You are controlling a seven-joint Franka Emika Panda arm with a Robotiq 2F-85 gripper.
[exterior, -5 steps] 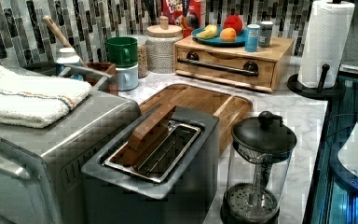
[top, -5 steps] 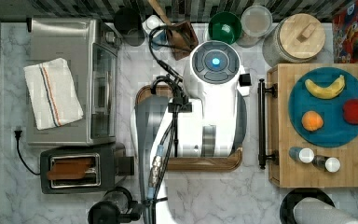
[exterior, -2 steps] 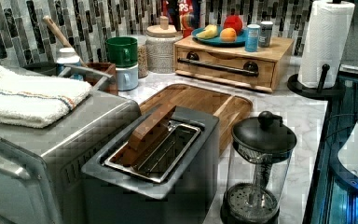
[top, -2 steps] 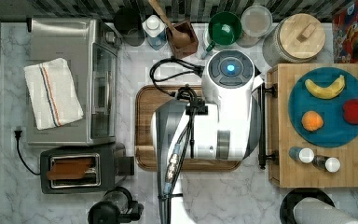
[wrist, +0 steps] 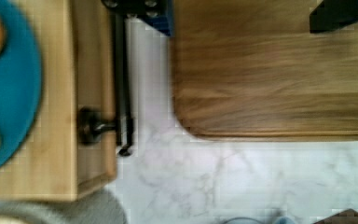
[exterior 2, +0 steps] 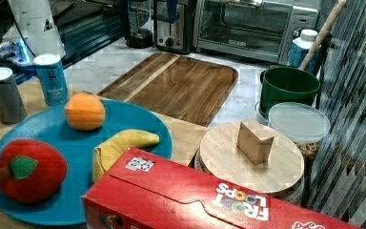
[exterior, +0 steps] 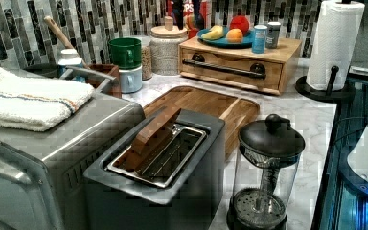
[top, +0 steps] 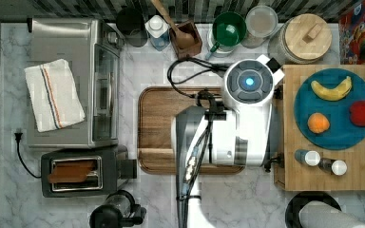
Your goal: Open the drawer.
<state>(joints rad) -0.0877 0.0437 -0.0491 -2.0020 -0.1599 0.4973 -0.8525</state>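
Going by the top view from its left to its right: the brown tray [top: 157,128] lies flat on the marble worktop [top: 247,199], my white arm [top: 247,118] hangs over the tray's right part, and the drawer [top: 330,166] sits just beyond, carrying a blue plate [top: 337,137] of fruit on the top of its box. In the wrist view my jaws [wrist: 237,9] are spread wide and hold nothing. One stands over the tray [wrist: 279,79]. The other overlaps the drawer's black bar handle [wrist: 122,79] in that view, but is high above it and does not touch it. The bar's end and its post [wrist: 93,128] lie out ahead of that jaw, and a strip of bare worktop [wrist: 149,93] runs between bar and tray. In the left view the drawer [exterior: 230,79] is shut, its front flush with its box.
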